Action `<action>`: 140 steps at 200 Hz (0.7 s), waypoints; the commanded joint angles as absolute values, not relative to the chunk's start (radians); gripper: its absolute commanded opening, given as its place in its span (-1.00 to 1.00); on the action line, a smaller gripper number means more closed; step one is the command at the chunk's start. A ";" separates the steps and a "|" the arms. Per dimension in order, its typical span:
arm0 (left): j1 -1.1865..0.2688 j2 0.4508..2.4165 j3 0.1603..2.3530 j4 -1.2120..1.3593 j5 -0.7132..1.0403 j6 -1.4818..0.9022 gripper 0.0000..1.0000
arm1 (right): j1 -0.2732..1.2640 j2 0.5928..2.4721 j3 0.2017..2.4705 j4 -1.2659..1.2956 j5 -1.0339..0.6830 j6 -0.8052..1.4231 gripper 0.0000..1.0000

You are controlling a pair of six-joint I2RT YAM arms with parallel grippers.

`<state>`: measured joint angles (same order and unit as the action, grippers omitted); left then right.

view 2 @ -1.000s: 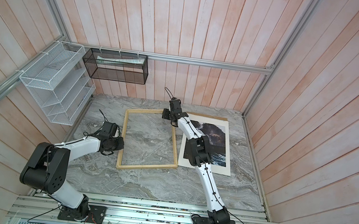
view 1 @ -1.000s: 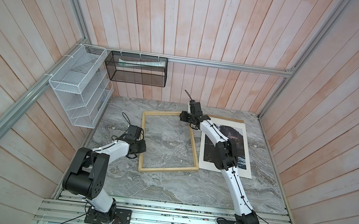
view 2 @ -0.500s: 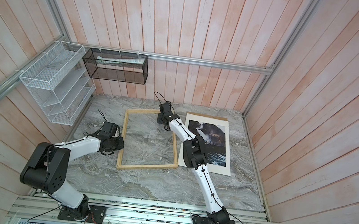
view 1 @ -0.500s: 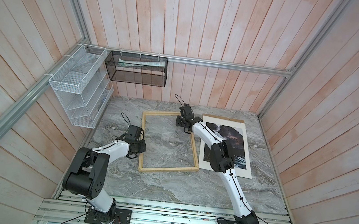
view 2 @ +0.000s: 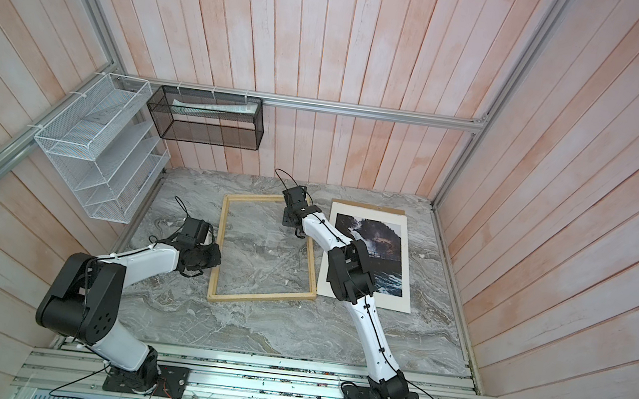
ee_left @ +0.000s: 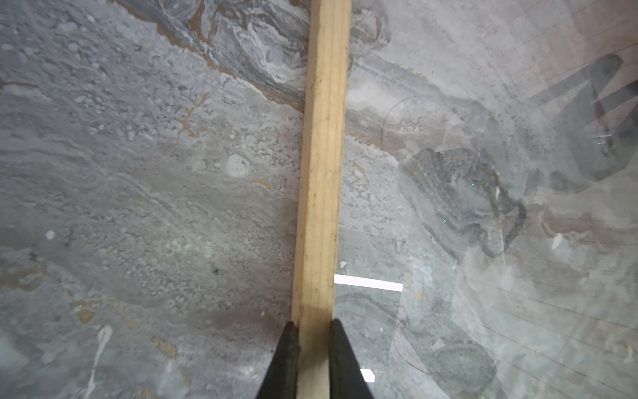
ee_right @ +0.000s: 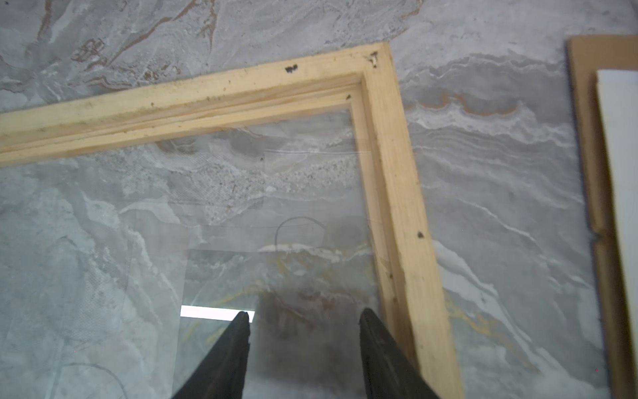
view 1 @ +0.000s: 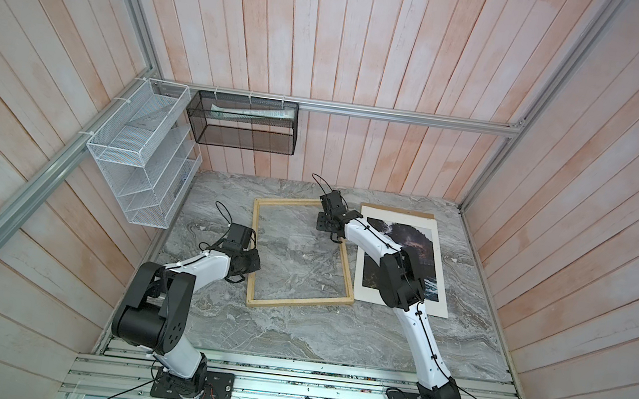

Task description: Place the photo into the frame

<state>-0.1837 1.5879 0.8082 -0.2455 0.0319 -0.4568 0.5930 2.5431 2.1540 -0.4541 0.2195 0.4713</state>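
A: Pale-wood rectangular frame with clear pane point(view 1: 299, 302), shifted since a second ago?
B: No. Flat on grey marble tabletop point(view 1: 291, 339), same spot. Left rail clamped in left gripper point(ee_left: 313, 331), as before.
A: Right gripper point(ee_right: 303, 319)?
B: Moved off the frame's far right corner, now above the pane just inside it. Jaws apart, holding nothing.
A: White-bordered waterfall photo sheet point(view 1: 426, 235)?
B: Face up on brown fibreboard panel point(ee_right: 585, 138), just right of frame, unmoved.
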 commanded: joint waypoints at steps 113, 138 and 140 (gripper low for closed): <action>-0.184 1.595 0.808 -0.182 0.012 -0.476 -0.67 | 0.600 2.311 1.521 -0.506 0.054 0.532 0.04; -0.183 1.604 0.809 -0.179 0.014 -0.476 -0.67 | 0.616 2.266 1.420 -0.503 0.042 0.547 0.03; -0.183 1.604 0.809 -0.178 0.014 -0.476 -0.67 | 0.618 2.263 1.412 -0.503 0.042 0.548 0.03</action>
<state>-0.1837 1.5909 0.8078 -0.2344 0.0254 -0.4572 0.6052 2.1948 1.5673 -0.2710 0.0963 0.5003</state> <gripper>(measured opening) 0.167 0.516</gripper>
